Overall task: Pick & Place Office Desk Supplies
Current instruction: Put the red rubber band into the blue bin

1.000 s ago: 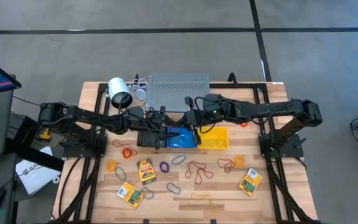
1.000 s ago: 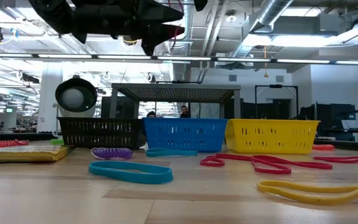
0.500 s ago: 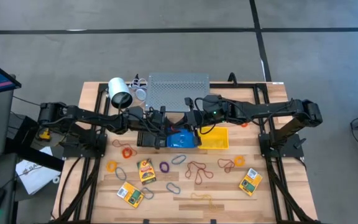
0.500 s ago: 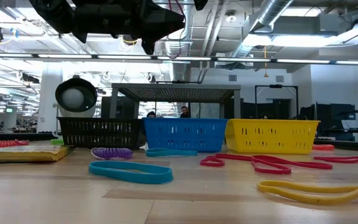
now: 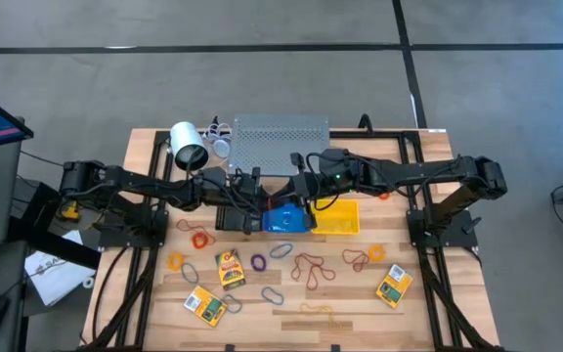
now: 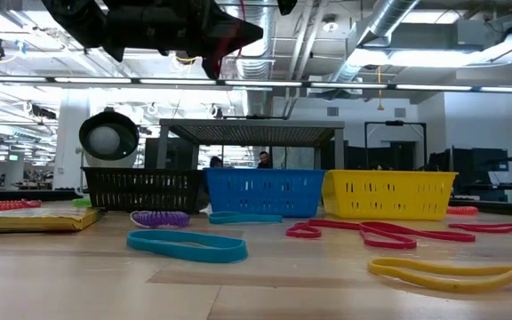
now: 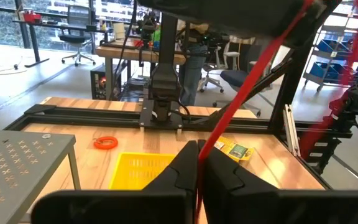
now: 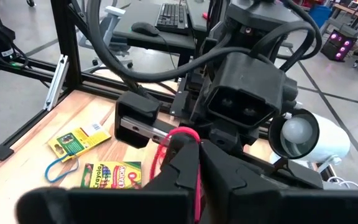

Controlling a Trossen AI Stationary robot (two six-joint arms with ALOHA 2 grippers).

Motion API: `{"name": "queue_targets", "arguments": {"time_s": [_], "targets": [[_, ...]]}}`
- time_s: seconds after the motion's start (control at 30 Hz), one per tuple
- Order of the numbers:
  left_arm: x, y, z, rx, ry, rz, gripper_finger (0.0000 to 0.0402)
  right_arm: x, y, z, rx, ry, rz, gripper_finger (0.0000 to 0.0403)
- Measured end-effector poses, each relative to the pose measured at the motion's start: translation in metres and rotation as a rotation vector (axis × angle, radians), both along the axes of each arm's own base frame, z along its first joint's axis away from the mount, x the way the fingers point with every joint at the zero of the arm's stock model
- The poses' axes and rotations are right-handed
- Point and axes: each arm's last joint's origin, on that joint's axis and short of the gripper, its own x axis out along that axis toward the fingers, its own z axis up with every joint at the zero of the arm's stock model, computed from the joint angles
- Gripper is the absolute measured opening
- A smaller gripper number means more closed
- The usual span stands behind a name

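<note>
A light wooden slatted counter on a black frame stood on a grey concrete floor, in an open workshop hall with exposed ceiling ducts and office chairs beyond.

At the counter's far side stood a grey perforated metal shelf and a white cylindrical lamp-like object. In front of the shelf sat three small plastic baskets in a row: black, blue and yellow.

Both dark arms reached in to meet above the blue basket. The left gripper had its jaws pressed together on a thin red rubber band loop, pulled taut up towards the other arm. The right gripper had its jaws nearly together with the same red loop between them, facing the left arm's wrist.

Across the near half of the counter lay flat yellow-and-green crayon packs, red-brown band loops, an orange band loop, a small purple loop, a teal band and blue oval rubber bands.
</note>
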Motion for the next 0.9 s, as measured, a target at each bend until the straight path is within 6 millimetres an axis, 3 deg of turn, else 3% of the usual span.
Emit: {"name": "queue_targets", "arguments": {"time_s": [0.23, 0.53, 0.7, 0.9], "targets": [[0.000, 0.000, -0.001, 0.029, 0.005, -0.001, 0.0001, 0.000, 0.000, 0.002, 0.000, -0.007, 0.000, 0.0098], [-0.001, 0.000, -0.006, 0.063, 0.051, -0.004, 0.0000, 0.000, -0.001, 0.025, -0.001, -0.036, -0.004, 0.0235], [-0.010, 0.002, 0.001, 0.109, 0.092, -0.002, 0.0000, -0.006, -0.005, 0.036, -0.001, 0.046, -0.020, 0.0255], [-0.037, 0.007, 0.028, 0.149, 0.075, 0.025, 0.0000, -0.021, -0.005, 0.041, -0.061, 0.110, -0.086, 0.0255]]}}
